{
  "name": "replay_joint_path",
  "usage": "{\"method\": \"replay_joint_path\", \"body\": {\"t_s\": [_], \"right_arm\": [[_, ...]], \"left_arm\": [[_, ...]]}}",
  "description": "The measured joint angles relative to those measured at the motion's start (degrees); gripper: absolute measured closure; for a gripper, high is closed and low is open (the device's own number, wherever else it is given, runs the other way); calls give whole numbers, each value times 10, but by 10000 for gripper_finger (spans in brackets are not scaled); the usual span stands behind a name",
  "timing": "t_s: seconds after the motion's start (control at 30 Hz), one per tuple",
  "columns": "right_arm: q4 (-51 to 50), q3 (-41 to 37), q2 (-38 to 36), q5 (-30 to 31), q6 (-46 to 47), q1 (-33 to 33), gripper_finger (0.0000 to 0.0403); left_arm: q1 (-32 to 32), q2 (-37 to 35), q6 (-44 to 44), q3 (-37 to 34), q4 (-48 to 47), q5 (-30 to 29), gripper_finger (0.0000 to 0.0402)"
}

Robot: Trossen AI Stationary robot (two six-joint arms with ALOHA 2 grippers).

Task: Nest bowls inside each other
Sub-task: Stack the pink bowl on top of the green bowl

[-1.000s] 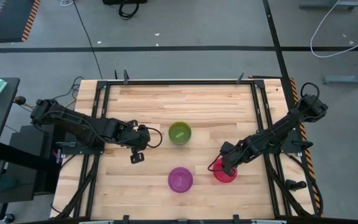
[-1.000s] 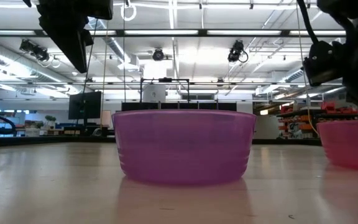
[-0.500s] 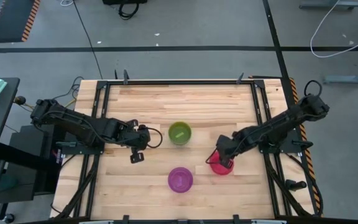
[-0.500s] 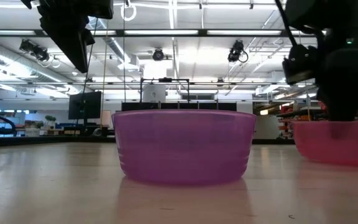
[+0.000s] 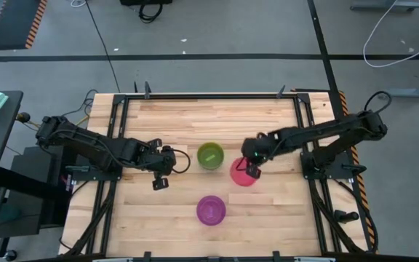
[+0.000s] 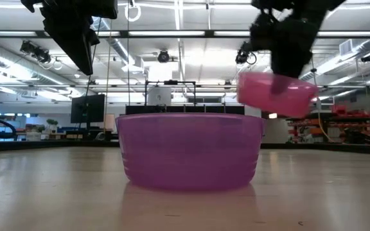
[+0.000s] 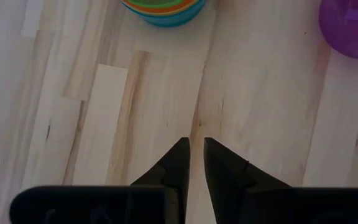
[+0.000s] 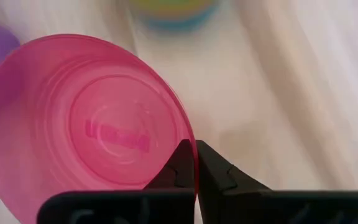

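The pink-red bowl (image 5: 241, 175) hangs in the air on my right gripper (image 5: 252, 168), just right of a nested stack with the green bowl (image 5: 210, 156) on top. In the left wrist view the stack (image 7: 164, 9) shows green, yellow, orange and blue rims and stands on its base. The purple bowl (image 5: 211, 209) stands alone on its base toward the near edge and fills the middle of the low view (image 6: 191, 151). My left gripper (image 5: 182, 161) waits slightly open above the wood, left of the stack. My right gripper (image 8: 195, 146) pinches the pink-red bowl's rim (image 8: 186, 125), one finger inside the bowl and one outside. It comes from above, slanting in from the table's right. The bowl (image 6: 276, 94) is lifted clear of the table and tilted, hanging below the fingers.
The wooden table top (image 5: 173, 124) has bare boards across its far half and on the near left. Black frame rails (image 5: 308, 127) run along the left and right sides. The room behind fills the low view.
My right gripper has moved toward the table's left and far edge, toward the green-topped stack, and upward. The pink-red bowl first slid along the table, then was lifted clear and tipped. The left arm has kept still.
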Motion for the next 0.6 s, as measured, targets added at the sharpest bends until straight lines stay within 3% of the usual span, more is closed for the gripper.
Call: {"method": "replay_joint_path", "body": {"t_s": [0.23, 0.6], "right_arm": [[-25, 115, 30, -5, -90, -80, 402], [-66, 276, 144, -94, -148, -180, 402]], "left_arm": [[0, 0, 6, 0, 0, 0, 349], [0, 0, 15, 0, -6, 0, 355]]}}
